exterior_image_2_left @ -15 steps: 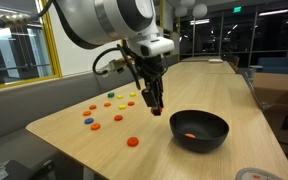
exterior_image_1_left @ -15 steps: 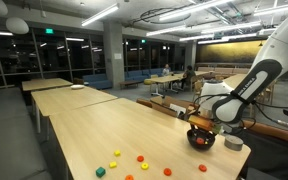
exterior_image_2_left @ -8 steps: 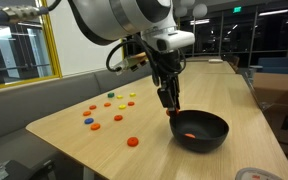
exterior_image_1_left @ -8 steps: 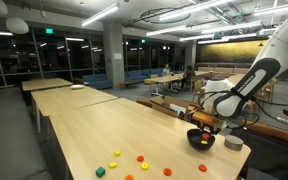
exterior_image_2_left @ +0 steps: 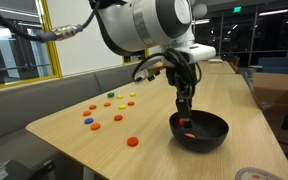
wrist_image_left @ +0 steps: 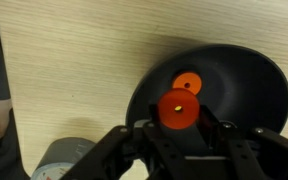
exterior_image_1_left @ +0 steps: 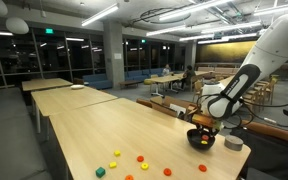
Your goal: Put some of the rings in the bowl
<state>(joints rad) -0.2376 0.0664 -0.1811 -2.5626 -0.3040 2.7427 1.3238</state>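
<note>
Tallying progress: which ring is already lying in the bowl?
The orange ring lying flat on the floor of the black bowl. A second ring is pinched in the gripper above it; the other rings lie on the table.

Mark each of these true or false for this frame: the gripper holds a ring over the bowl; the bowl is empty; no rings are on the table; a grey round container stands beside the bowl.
1. The gripper is shut on an orange ring above the bowl. True.
2. The bowl is empty. False: a second orange ring lies inside it.
3. No rings are on the table. False: several loose rings lie scattered on it, away from the bowl.
4. A grey round container stands beside the bowl. True.
</note>
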